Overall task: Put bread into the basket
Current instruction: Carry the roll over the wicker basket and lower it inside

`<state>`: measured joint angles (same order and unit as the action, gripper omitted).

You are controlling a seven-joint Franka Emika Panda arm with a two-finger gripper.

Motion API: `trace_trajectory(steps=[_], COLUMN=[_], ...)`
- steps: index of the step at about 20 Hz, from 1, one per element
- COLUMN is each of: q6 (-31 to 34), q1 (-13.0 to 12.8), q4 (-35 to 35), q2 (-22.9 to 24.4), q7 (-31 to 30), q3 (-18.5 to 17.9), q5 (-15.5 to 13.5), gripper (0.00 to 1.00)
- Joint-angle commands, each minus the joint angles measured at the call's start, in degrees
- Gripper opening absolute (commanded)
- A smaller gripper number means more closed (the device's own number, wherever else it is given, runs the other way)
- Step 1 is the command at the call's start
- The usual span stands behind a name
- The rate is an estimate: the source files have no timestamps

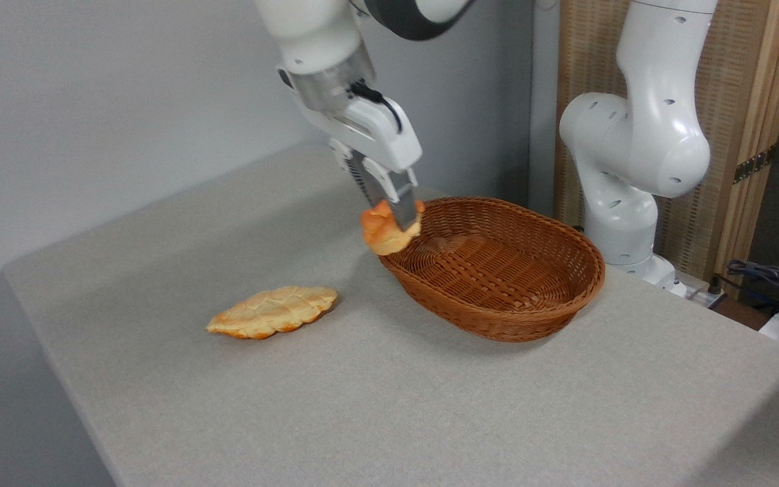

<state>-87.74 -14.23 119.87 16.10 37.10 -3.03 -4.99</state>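
Note:
The bread (pixel 384 233), a small round orange-brown bun, hangs in the air over the left rim of the basket. My gripper (pixel 395 218) is shut on it, fingers pointing down and tilted slightly right. The basket (pixel 498 318), an oval brown wicker one with low sides, stands on the table right of centre; nothing shows inside it.
A longer, flat pale golden leaf-shaped bread (pixel 272 311) lies on the grey table (pixel 430 406) left of the basket. The arm's white base (pixel 626 169) rises behind the basket at the right. Cables (pixel 775 281) lie off the table's far right edge.

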Motion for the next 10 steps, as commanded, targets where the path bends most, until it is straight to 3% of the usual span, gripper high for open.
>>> trace_trajectory(steps=[1, 2, 3, 6, 10], q6=[-0.8, -1.2, -1.7, -2.5, -2.5], q1=[-0.4, -0.4, -0.4, -2.6, -2.8], q4=[7.7, 8.9, 9.8, 11.1, 11.0], q2=[4.5, 4.5, 4.4, 3.5, 2.2], q7=[-0.1, -0.1, -0.1, 0.2, 0.2], q3=[-0.2, -0.1, -0.1, -0.1, -0.1], q5=[0.1, 0.2, 0.1, 0.1, 0.1], gripper=[0.62, 0.87, 1.00, 1.00, 1.00])
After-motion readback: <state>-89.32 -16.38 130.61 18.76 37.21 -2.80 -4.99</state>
